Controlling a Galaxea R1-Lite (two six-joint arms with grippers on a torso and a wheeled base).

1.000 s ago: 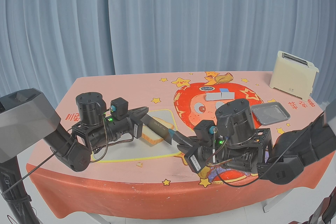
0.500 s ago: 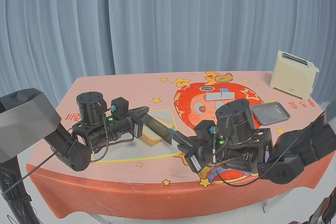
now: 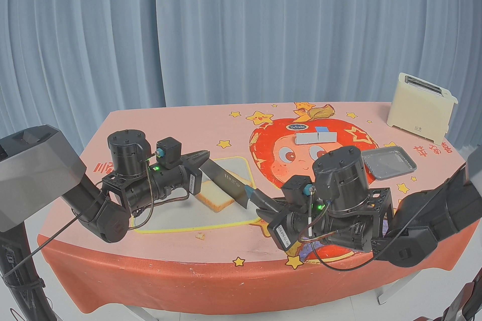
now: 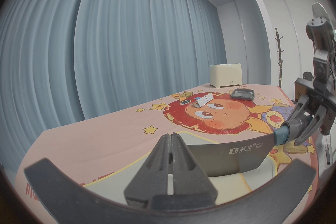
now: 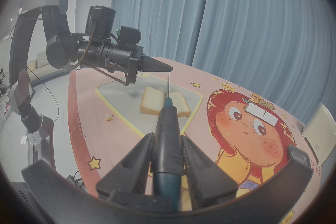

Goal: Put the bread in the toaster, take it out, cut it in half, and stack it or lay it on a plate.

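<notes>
Bread [image 3: 215, 196] under knife [image 3: 227, 181] on mat [image 3: 170, 216]; right fingers [image 5: 206, 168], clamping the handle, and closed left fingers [image 4: 187, 165] drew slightly apart.

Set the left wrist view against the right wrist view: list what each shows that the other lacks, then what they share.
Left wrist view: the broad side of the knife blade, and the right gripper seen from ahead, shut on the handle.
Right wrist view: a crumb beside the mat, and the bread looking split either side of the edge-on blade, with the shut left gripper tip over it.
Both: knife, bread, mat, toaster, grey tray, and the white block on the cartoon face.
</notes>
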